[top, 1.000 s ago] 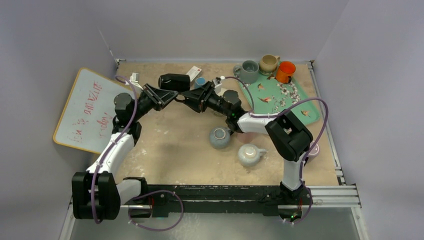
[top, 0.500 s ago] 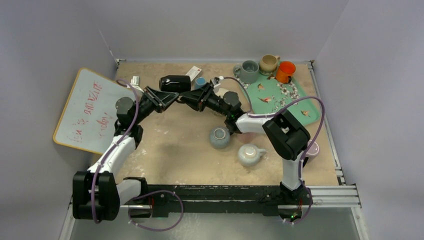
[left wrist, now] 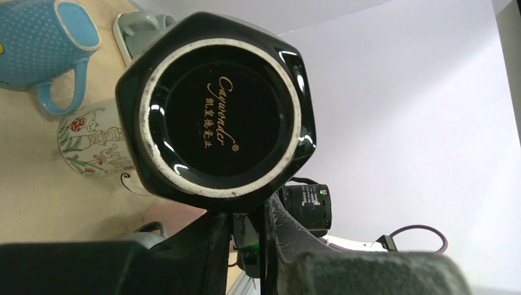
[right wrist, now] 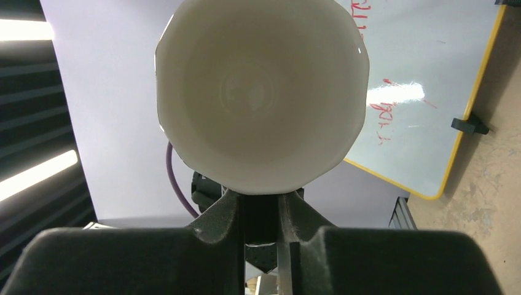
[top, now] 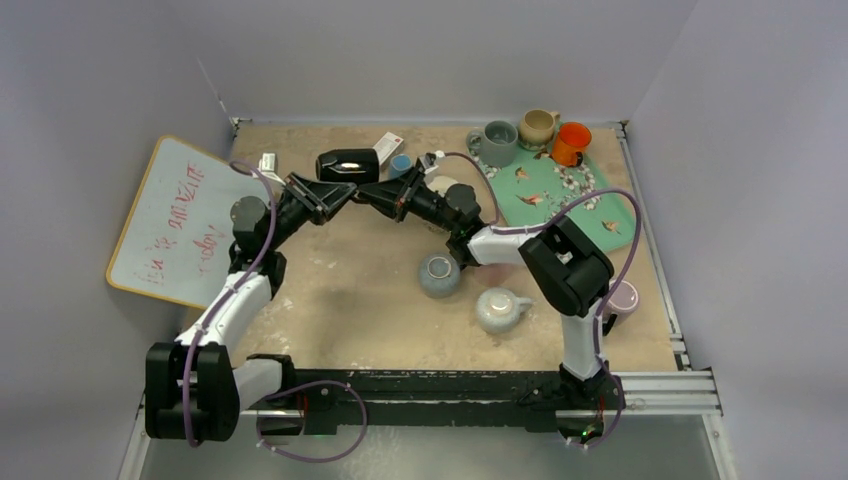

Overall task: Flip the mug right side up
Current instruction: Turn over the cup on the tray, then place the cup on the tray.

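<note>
A black mug (top: 348, 165) with a white inside hangs on its side above the back of the table, between my two grippers. The left wrist view faces its glossy black base (left wrist: 215, 110) with gold lettering. The right wrist view looks straight into its white mouth (right wrist: 261, 92). My left gripper (top: 336, 191) (left wrist: 249, 215) is shut on a dark part under the mug's base, seemingly its handle. From the opposite side, my right gripper (top: 372, 192) (right wrist: 261, 206) is shut on the same dark part below the rim.
A whiteboard (top: 175, 220) leans at the left. A green tray (top: 600, 215) at the back right has a grey-green mug (top: 497, 143), a beige mug (top: 538, 127) and an orange mug (top: 572, 143) at its far end. Two overturned pale mugs (top: 440, 276) (top: 498, 309) sit mid-table. A blue dotted mug (left wrist: 37, 43) stands behind.
My right gripper has closed its jaws on the mug that the left gripper holds. Both arms and the mug have barely shifted.
</note>
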You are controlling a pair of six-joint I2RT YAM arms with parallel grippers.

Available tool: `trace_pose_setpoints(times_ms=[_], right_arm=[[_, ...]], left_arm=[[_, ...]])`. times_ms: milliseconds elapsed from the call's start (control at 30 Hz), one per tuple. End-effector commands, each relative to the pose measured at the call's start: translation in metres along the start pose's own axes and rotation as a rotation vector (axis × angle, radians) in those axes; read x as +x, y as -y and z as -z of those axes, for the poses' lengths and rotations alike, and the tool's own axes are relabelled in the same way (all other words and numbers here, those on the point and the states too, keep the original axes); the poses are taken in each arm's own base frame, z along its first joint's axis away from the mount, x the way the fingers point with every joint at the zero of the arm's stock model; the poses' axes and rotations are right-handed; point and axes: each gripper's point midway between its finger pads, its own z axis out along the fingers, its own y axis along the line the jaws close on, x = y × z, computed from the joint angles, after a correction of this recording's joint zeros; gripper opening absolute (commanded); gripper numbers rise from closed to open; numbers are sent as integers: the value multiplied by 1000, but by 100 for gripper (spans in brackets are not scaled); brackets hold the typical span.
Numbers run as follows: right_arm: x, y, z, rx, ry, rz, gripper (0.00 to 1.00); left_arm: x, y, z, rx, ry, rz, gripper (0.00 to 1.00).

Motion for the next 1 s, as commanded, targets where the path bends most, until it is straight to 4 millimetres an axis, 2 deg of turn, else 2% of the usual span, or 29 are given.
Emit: trace_pose_setpoints(times_ms=[0,167,300,433,567,700,967], right_arm=[[11,-58,-5,-179,-48,69,0],[16,-70,2,-202,-52,96,0],[8,-69,7,-205,-29,86,0],[-2,-70,12,-197,-2,100,0],[-25,-80,23,-214,38,122,0],[-54,-87,41,-202,105,172,0],[-108,-97,88,-113,247,289,0]], left_arm=[[17,27,8,95,-78,-120,0],[23,25,16,45,-96,-150,1],[26,18,23,-19,-98,-172,19],[29,12,32,-85,-102,-201,47],[32,7,41,-148,-111,-255,72],[34,10,50,-170,-128,-332,84],[25,7,62,-273,-197,-591,91]])
